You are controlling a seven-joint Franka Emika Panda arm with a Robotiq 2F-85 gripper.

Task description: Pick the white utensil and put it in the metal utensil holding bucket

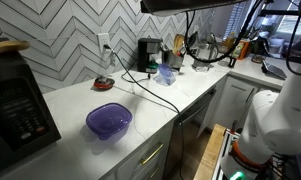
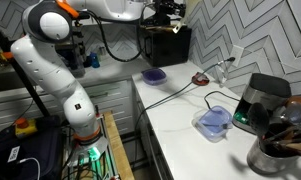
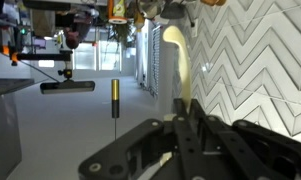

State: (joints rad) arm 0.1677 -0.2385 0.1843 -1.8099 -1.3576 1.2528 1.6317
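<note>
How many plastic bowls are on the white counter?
2: a purple bowl near the microwave, and a pale blue bowl beside the black coffee machine. More may be hidden behind the appliances.

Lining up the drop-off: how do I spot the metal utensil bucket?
Follow the white counter along the herringbone wall to the black coffee maker. The metal bucket stands right beside it. It is the only shiny round container there, with utensil handles sticking out of its top.

White countertop (image 1: 75,110) (grey cabinets (image 1: 150,150) below), herringbone-tiled wall (image 1: 60,40)
</note>
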